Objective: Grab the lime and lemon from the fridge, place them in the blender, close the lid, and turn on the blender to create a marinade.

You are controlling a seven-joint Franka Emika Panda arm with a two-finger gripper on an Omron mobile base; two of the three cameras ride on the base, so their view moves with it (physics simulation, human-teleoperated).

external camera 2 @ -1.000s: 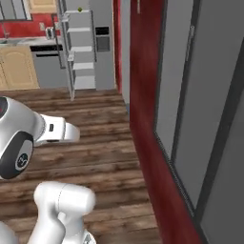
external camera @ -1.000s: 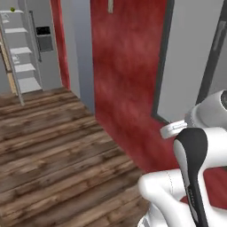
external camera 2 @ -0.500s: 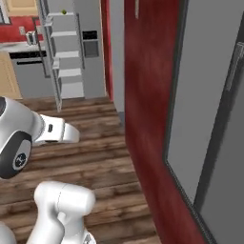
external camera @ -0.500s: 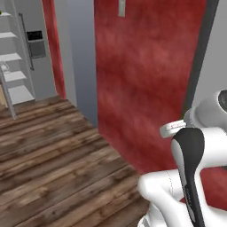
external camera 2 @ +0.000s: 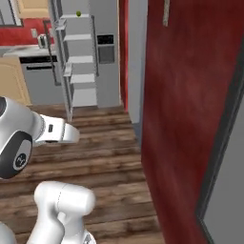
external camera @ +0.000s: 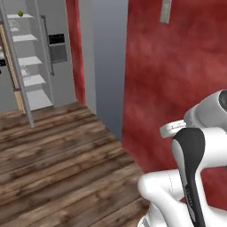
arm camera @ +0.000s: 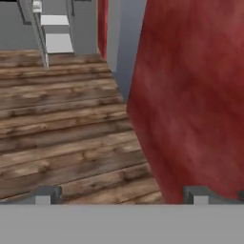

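Hand [arm camera: 119, 196] well short of fridge [arm camera: 62, 26]

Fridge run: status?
Gripper open, empty. Fridge open across the wood floor; green fruit on its top shelf. Red wall close on the right.

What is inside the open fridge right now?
Inside the fridge, pale shelves are stacked, with one small green fruit on the top one. Whether it is lime or lemon is too small to tell.
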